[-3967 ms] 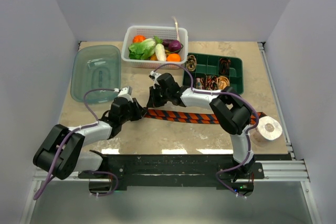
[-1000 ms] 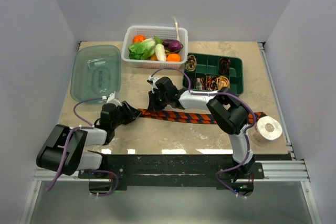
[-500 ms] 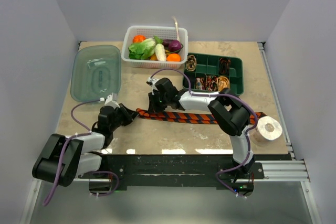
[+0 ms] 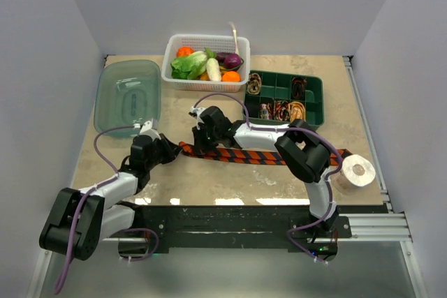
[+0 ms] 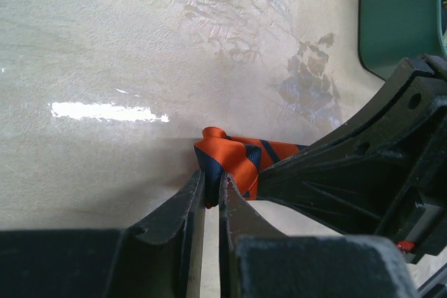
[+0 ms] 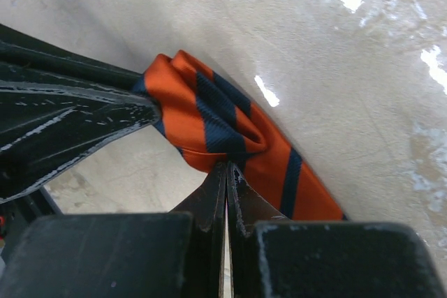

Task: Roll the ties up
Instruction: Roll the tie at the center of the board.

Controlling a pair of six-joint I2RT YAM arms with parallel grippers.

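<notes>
Glossy marble desk [image 4: 209,181], frame centre: left fingers [image 5: 188,200] pinch the striped necktie [image 5: 234,158] end, shut right fingers press against it; uneven pull could unfold the started roll.

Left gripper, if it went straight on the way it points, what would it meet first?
The striped tie: its folded end sits right at the fingers of the left gripper. Past it seems only table, though the right gripper crowds close beside.
</notes>
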